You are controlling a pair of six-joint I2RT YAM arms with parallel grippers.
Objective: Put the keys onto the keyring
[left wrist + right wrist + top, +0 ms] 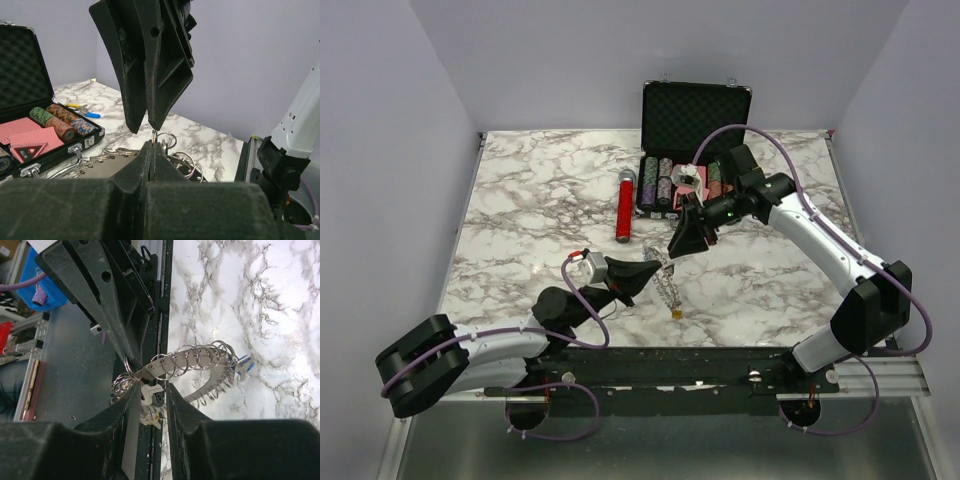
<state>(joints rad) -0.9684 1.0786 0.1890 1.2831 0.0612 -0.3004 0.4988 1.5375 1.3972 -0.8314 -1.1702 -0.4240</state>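
My left gripper (pixel 152 147) is clenched on the large thin metal keyring (pixel 200 360), steadying it above the white marbled tabletop (pixel 520 220), presumably for threading. My right gripper (pixel 150 390) brackets a string of silver rings (pixel 150 396); whether it grips, I cannot tell.

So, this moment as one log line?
left hand: shut on large thin metal keyring | right hand: fingers narrowly apart around string of silver rings, grip unclear

I can read no text: the small dark label (pixel 31 150) on the red card deck (pixel 17 129) inside the black case (pixel 20 65) blurs out.
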